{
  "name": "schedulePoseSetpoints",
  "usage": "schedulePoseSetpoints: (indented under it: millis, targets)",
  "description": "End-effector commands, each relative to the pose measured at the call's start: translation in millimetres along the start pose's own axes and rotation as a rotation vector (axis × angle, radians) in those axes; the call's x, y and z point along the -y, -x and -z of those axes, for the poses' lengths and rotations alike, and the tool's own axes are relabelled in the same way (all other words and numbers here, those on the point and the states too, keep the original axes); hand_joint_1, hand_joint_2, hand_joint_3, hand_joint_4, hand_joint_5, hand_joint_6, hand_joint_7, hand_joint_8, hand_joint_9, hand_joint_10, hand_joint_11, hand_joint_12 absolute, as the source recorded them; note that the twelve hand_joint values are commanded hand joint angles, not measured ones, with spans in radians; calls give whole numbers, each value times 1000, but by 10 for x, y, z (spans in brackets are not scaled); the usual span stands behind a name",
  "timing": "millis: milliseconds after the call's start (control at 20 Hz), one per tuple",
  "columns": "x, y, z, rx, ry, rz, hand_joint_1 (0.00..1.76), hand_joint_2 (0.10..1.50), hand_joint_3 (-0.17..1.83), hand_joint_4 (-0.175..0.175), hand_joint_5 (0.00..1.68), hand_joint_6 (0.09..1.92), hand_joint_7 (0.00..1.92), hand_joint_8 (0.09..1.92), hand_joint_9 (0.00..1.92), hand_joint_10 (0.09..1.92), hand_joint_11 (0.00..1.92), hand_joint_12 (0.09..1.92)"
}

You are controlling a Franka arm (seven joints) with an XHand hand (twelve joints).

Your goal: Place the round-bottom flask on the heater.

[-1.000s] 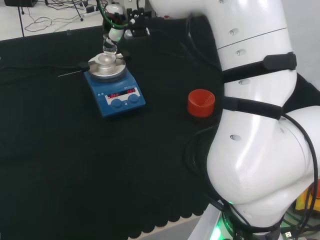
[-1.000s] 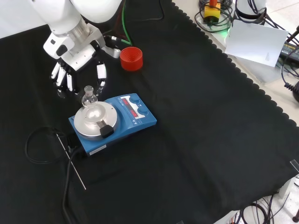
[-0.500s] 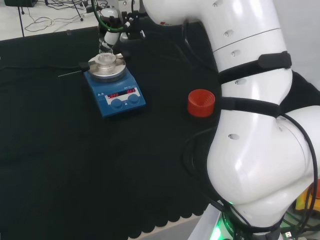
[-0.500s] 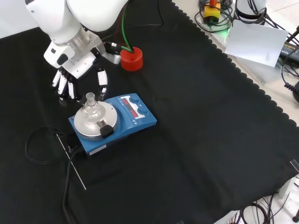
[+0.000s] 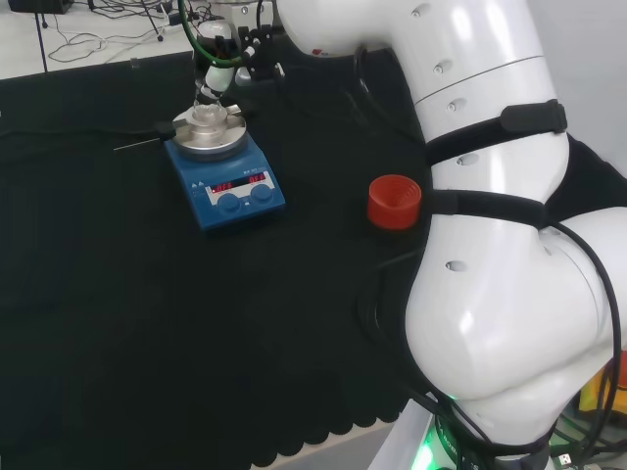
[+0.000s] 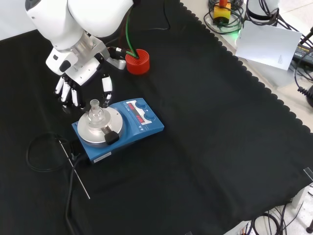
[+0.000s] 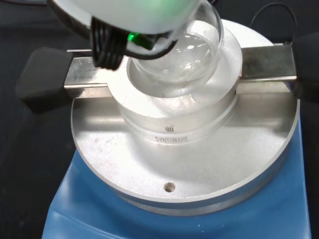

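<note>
Flask (image 6: pixel 95 113) lowered onto heater (image 6: pixel 117 128); hand (image 6: pixel 80 81) still holding it

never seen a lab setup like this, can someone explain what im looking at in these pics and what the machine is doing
It is a white robot arm with a black and white hand in place of a gripper. One picture looks over the arm from behind, so its big white links fill the right side. Another looks down from the front. The third is taken from the wrist, very close.

On the black cloth stands a blue heater with a round metal top. A clear round-bottom flask sits in the metal cup on that top; the wrist view shows its bulb resting there. A red ribbed ring, a flask stand, sits apart.

The hand still holds the flask with its fingers.
</note>
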State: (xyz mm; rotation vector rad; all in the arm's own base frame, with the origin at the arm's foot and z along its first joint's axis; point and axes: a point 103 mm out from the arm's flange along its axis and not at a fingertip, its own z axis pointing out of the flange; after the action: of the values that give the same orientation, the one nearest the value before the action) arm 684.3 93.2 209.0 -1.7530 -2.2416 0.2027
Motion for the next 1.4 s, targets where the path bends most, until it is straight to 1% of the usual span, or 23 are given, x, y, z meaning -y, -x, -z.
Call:
schedulePoseSetpoints:
  millis: [50, 250, 300, 450, 500, 600, 850, 1100, 1150, 1200, 1250, 1300, 1400]
  targets:
    - [-16, 5, -13, 5, -15, -3, 1121, 633, 858, 33, 1124, 1031, 444, 695, 662, 596, 419, 1324]
    - [-35, 2, -19, -5, -16, 3, 1121, 633, 858, 33, 1124, 1031, 443, 695, 661, 596, 418, 1324]
    - [-45, 2, -24, -12, -16, 10, 1117, 640, 845, 41, 1121, 1028, 439, 697, 657, 598, 414, 1326]
    - [-48, 5, -36, -34, -19, 28, 1085, 718, 692, 128, 1099, 983, 404, 711, 627, 620, 396, 1335]
    - [-42, 4, -34, -34, -19, 31, 1075, 749, 633, 148, 1090, 971, 392, 717, 616, 629, 391, 1337]
    - [-29, 11, -30, -41, -17, 35, 1063, 799, 534, 169, 1081, 944, 366, 724, 592, 646, 373, 1345]
    - [38, -21, 17, -31, -5, 41, 1057, 837, 454, 175, 1080, 918, 338, 725, 563, 658, 352, 1352]
    - [118, -47, 62, -34, -5, 30, 1053, 875, 383, 175, 1072, 910, 330, 728, 552, 669, 345, 1357]
    - [130, -49, 62, -37, -8, 28, 1023, 822, 433, 87, 1012, 892, 327, 721, 549, 666, 343, 1353]
    - [144, -57, 61, -36, -5, 27, 999, 757, 519, 11, 949, 879, 323, 716, 545, 665, 337, 1354]
    - [158, -64, 60, -34, -2, 25, 984, 703, 601, -38, 907, 873, 320, 716, 541, 666, 333, 1355]
    - [167, -72, 61, -35, -3, 26, 972, 663, 657, -56, 818, 862, 306, 715, 530, 669, 324, 1359]
    - [180, -81, 58, -35, -4, 24, 955, 619, 705, -62, 637, 820, 271, 709, 501, 669, 301, 1363]
